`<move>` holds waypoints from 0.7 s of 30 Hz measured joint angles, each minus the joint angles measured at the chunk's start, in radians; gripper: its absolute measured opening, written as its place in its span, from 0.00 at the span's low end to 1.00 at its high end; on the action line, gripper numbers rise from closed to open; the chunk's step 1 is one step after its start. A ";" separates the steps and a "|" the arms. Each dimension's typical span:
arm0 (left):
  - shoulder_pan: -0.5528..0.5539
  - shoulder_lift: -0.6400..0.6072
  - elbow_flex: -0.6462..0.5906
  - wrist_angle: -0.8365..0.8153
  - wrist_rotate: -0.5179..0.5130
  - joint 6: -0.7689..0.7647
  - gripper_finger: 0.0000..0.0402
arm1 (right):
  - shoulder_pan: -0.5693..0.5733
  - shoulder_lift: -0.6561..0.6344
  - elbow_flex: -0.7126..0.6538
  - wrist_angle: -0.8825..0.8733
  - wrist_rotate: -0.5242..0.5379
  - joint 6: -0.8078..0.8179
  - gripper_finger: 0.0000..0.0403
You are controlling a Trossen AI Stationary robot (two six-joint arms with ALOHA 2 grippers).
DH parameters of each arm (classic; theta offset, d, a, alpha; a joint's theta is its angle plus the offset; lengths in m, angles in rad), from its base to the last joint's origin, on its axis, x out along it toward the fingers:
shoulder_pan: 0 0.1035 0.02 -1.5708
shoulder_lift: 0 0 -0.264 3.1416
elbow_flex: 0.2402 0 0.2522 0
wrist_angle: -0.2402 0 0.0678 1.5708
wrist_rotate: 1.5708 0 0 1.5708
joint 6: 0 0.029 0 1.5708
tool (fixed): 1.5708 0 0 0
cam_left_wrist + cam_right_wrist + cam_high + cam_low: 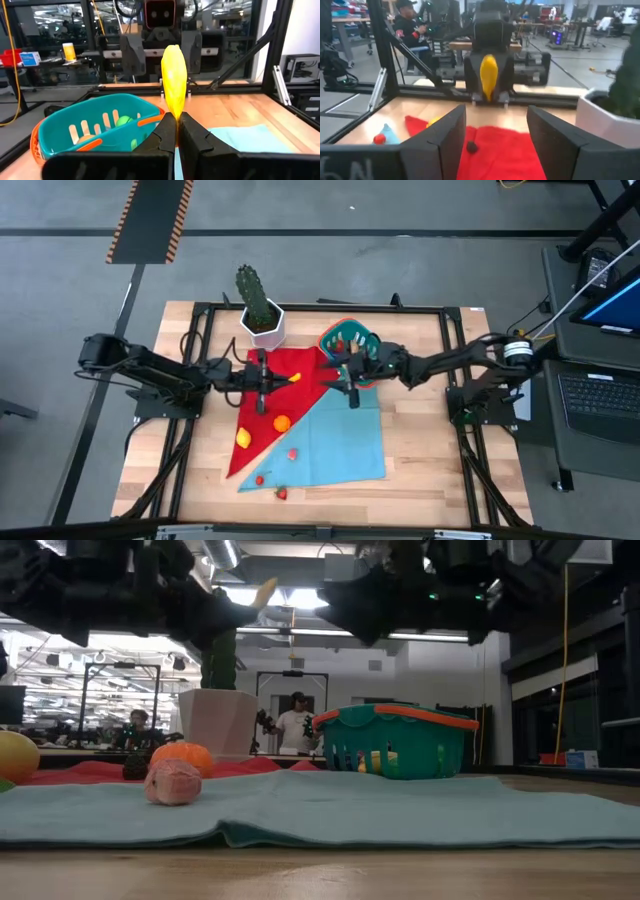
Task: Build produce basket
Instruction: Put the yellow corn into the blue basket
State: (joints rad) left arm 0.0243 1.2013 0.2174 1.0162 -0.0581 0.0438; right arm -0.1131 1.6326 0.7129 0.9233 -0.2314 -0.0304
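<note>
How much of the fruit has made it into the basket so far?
A few pieces already sit in the teal basket. The left gripper is shut on a yellow banana, raised above the cloth. The right gripper moves open toward the banana. An orange, a lemon and red berries remain on the cloths.

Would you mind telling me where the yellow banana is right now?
The banana is pinched in the shut left gripper, held above the red cloth near the table's middle, just left of the teal basket in the high view.

basket contents half-hidden, cactus cut off
</note>
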 joint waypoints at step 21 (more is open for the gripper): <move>0.009 0.048 0.028 -0.006 0.043 -0.005 0.00 | 0.019 0.180 0.226 -0.029 -0.079 -0.021 0.53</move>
State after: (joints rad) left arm 0.0334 1.2495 0.2455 1.0100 -0.0153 0.0391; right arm -0.0940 1.8122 0.9386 0.8939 -0.3104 -0.0514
